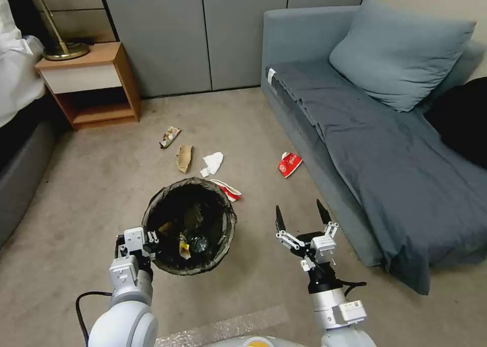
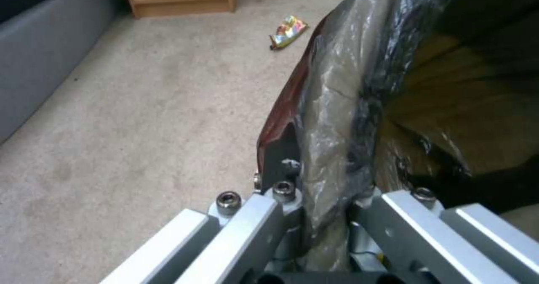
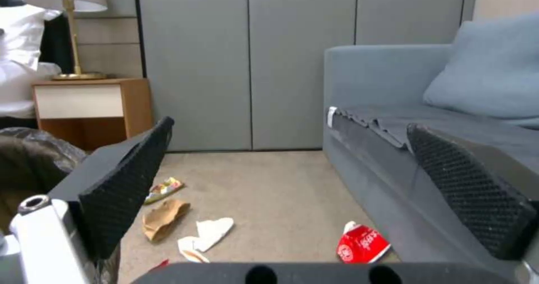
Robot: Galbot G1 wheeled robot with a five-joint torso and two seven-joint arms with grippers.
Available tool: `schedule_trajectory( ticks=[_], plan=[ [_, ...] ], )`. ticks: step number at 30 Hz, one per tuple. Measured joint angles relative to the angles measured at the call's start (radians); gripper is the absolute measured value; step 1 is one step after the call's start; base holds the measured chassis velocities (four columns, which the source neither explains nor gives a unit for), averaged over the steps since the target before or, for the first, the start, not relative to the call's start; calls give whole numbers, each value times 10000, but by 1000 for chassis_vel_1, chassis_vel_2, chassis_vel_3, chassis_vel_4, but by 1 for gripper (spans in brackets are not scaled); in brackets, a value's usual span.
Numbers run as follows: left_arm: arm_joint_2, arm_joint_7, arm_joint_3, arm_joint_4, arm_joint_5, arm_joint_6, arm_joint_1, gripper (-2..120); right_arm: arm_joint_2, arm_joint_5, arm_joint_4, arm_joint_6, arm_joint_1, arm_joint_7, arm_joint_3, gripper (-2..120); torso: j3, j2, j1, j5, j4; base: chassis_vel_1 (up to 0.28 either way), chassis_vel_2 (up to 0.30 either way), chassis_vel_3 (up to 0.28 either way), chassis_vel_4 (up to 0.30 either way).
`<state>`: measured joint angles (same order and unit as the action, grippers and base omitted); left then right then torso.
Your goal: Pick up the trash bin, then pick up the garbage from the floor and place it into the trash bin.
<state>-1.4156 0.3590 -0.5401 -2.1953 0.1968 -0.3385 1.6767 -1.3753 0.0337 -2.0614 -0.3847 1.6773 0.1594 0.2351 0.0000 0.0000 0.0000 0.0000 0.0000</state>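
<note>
The grey sofa [image 1: 355, 134] walls off the right side, its front edge running close past the right gripper [image 1: 302, 215], whose fingers stand spread wide with nothing between them. Open carpet [image 1: 101, 184] stretches left towards the wooden nightstand [image 1: 91, 83]. The trash bin [image 1: 188, 225] hangs at the left gripper [image 2: 326, 216], which is clamped on its bagged rim. Beyond the bin lie a red cup [image 1: 289, 164], white crumpled paper [image 1: 212, 163], a cardboard scrap [image 1: 184, 157] and a snack wrapper [image 1: 170, 136], each apart.
</note>
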Motion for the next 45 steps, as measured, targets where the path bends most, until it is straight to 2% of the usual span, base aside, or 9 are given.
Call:
schedule_trajectory(
  ticks=[14, 31, 36, 45],
  plan=[
    [-19, -6, -12, -37, 20, -1, 118, 0, -11, 12, -3, -36, 58, -26, -31, 100, -1, 0, -1, 0, -1, -89, 87, 90, -93],
    [-28, -7, -117, -173, 97, -7, 132, 0, 51, -64, 15, -37, -98, -127, -108, 100, 1, 0, 1, -3, -1, -282, 272, 294, -279],
    [-45, -3, -127, -174, 99, -9, 122, 0, 46, -12, 63, -289, -159, -342, -117, 100, 3, 0, 3, 3, 1, -240, 281, 257, -256],
    [-40, 7, -119, -247, 99, -17, 151, 0, 45, 52, 107, -394, -175, -447, -147, 100, 0, 0, 0, 2, -1, -55, 56, 38, -37]
  ],
)
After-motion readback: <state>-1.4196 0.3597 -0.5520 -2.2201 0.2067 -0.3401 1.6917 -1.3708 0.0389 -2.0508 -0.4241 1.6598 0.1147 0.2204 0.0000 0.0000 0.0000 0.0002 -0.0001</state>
